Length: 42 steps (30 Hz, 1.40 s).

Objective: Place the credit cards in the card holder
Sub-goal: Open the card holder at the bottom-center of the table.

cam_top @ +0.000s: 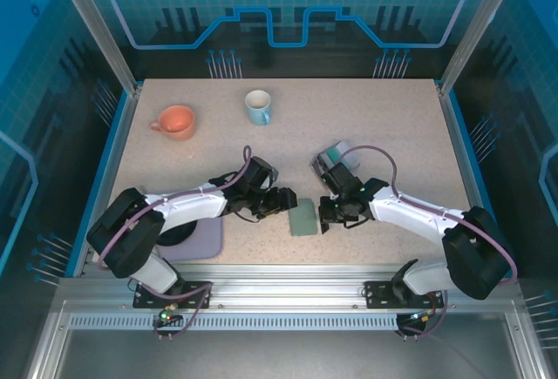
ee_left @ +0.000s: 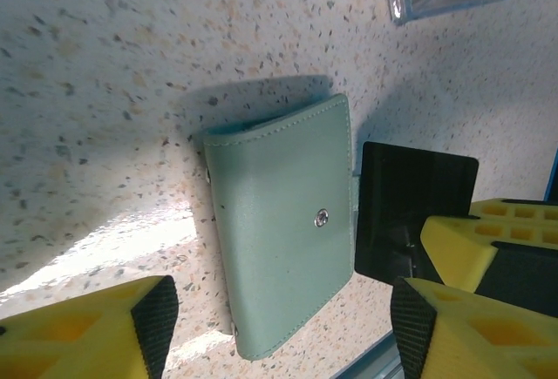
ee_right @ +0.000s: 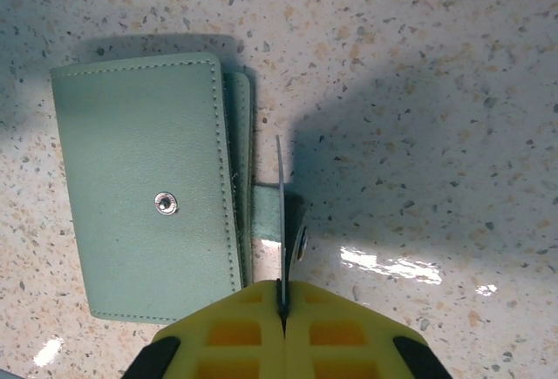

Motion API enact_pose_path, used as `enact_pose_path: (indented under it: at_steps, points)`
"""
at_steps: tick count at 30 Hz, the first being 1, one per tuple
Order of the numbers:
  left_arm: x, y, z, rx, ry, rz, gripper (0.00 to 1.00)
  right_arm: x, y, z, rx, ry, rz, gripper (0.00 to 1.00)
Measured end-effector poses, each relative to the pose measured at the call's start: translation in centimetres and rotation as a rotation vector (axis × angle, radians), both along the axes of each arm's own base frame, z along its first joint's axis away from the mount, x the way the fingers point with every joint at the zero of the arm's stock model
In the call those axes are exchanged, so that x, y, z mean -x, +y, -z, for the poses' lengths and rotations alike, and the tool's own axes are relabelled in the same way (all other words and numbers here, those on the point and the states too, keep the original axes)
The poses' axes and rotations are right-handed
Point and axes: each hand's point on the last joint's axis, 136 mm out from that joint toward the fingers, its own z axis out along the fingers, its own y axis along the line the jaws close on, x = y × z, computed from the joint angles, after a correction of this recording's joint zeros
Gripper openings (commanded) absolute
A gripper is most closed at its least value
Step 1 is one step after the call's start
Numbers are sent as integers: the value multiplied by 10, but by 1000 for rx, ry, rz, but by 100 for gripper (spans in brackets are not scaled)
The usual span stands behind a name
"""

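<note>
Pinching dark card (ee_left: 414, 213), right gripper (ee_right: 281, 299) beside folded card holder (ee_right: 144, 187).

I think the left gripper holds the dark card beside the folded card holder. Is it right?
No. The right gripper holds the dark card beside the folded card holder; the right wrist view shows it pinched edge-on.

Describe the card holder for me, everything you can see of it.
The card holder is a sage-green, leather-like wallet with stitched edges and rounded corners. It lies flat on the speckled table, folded shut, a round metal snap on its upper face. Its closing tab sticks out unfastened at one side. A dark card, pinched on edge in the right gripper, stands at that tab; whether they touch I cannot tell.
</note>
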Motion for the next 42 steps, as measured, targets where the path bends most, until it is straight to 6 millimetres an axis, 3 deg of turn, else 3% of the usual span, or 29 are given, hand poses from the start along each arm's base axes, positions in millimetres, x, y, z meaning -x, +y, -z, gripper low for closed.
enact_pose_path:
  at_steps: [10, 21, 29, 36, 42]
  points:
    - [8, -5, 24, -41, 55, 19, 60, -6, 11, -4, -76, -5, 11, 3]
    - [12, -17, 33, -33, 79, 50, 56, -7, 20, -8, -159, 18, 26, 4]
    - [11, -21, 33, -25, 70, 55, 64, -10, 23, -20, -231, 12, 54, 4]
    - [7, -26, 28, -6, 49, 58, 74, -11, 19, -14, -309, 51, 107, 3]
    - [4, -28, 25, 4, 36, 59, 77, -14, 16, -12, -422, 84, 161, 3]
